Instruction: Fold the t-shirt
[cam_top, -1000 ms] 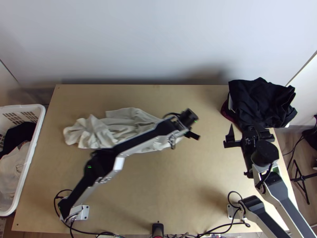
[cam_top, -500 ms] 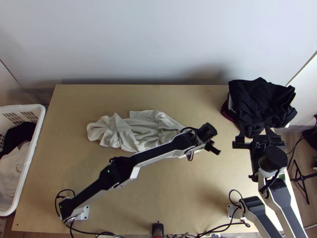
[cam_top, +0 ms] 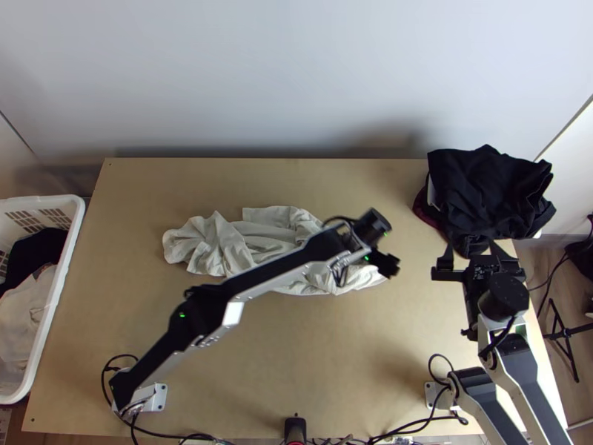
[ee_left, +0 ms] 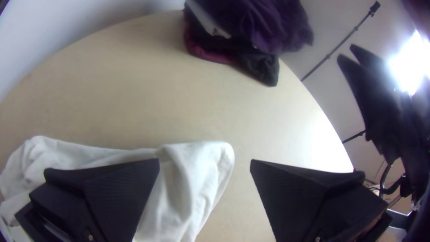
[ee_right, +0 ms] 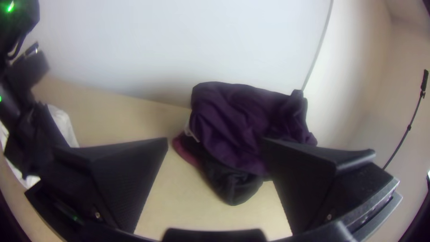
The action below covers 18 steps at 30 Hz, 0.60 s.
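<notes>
My left gripper [ee_left: 204,160] is gaping wide, nothing in it, at the right-hand end of the bunched white t-shirt [cam_top: 241,245], which stretches left-right along the table [cam_top: 333,356]. My right gripper [ee_right: 215,140], also wide, sits farther off, so left's my pick.

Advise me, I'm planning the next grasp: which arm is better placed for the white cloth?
Left, I'd judge: the left gripper, fingers open, is at the bunched white cloth, while the right gripper is near the dark pile.
</notes>
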{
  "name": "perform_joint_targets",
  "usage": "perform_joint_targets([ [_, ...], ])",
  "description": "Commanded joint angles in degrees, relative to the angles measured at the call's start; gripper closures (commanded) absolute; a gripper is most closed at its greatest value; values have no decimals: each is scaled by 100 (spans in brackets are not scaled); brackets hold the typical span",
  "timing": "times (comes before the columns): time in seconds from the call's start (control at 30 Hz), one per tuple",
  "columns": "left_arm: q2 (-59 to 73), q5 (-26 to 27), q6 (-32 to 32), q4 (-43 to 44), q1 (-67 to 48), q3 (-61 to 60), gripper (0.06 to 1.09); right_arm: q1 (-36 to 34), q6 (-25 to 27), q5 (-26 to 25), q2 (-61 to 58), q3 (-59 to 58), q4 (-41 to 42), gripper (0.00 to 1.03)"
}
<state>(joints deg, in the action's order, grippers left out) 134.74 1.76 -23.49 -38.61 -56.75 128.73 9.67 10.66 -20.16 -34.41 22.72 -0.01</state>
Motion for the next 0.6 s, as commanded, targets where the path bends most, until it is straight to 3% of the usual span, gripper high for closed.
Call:
perform_joint_targets([
  [0.0, -633, 0, 160, -955, 393, -234, 10, 263, -134, 232, -382, -101, 36, 7],
  [0.27, -1389, 9, 441, -1720, 753, -383, 10, 545, -468, 654, -1771, -31, 361, 7],
  [0.57, -2619, -18, 872, -1412, 1509, -2677, 10, 492, -969, 918, -3607, 567, 889, 7],
])
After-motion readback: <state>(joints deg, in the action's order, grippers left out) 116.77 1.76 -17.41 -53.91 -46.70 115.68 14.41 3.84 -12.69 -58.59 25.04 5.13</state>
